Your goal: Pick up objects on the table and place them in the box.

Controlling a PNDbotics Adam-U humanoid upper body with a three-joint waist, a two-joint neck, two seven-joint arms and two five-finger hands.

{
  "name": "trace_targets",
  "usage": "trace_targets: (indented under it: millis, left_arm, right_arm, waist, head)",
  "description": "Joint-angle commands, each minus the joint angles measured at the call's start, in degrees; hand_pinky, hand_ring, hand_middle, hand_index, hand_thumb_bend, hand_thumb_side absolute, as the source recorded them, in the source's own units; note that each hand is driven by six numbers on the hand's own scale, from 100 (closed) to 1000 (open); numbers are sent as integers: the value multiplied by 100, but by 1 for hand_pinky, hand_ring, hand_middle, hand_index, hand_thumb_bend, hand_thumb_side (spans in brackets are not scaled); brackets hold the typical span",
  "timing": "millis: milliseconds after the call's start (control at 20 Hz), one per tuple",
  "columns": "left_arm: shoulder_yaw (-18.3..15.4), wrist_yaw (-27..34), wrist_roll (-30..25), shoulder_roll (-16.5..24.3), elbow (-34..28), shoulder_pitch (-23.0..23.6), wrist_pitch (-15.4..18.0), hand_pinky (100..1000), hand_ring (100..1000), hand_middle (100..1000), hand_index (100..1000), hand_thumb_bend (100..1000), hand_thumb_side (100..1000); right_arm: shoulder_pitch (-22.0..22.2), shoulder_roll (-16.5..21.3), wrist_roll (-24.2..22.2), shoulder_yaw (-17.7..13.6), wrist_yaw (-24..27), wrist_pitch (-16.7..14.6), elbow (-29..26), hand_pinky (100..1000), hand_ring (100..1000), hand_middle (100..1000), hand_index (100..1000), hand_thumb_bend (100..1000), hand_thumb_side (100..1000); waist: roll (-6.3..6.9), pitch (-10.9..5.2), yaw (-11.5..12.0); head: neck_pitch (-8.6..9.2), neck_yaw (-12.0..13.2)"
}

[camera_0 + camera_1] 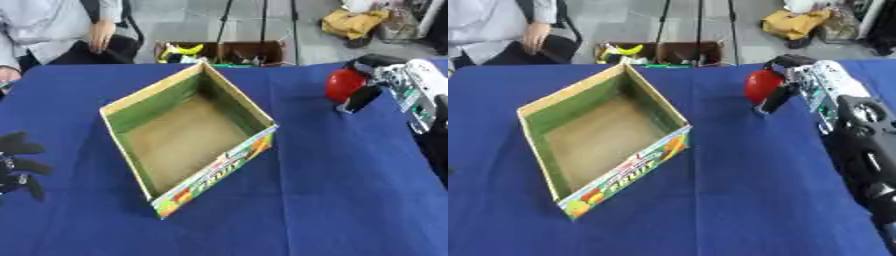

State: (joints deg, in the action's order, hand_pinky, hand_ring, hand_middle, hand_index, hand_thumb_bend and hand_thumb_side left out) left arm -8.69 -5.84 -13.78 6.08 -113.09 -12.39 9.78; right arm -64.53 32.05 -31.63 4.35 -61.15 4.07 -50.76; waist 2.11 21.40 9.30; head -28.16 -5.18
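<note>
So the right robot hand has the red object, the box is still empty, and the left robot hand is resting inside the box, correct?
Not quite: the left robot hand is not inside the box. It is held open above the blue table at the left edge, well clear of it, as the left eye view shows. The right robot hand does hold the red object, and the box is empty.

A blue cloth covers the surface (350, 200), with grey floor (306, 30) at top of frame, brown crates (254, 52) at the far edge, and a yellow bundle (350, 22) upper right.
</note>
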Motion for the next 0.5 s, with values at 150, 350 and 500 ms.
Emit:
trace_targets:
  millis: [150,350,500]
  left_arm:
    - [-16,-9,17,108,-73,-17,-10,349,590,678,862,100,992]
    - [-16,-8,25,112,-75,-13,-15,350,590,679,862,100,992]
    - [-15,-9,27,115,-76,-11,-20,349,590,679,862,100,991]
  right_arm:
    - [-116,227,18,16,252,64,-353,406,599,725,744,100,375]
    - [-125,276,31,8,431,148,-638,394,583,710,725,100,380]
    - [-142,322,42,11,587,211,-950,392,575,698,715,100,385]
  waist:
    - [-5,-194,-20]
    - [-4,-223,-38]
    - [-11,-239,-43]
  head:
    - [-18,-1]
    - [-37,1]
    - [-48,3]
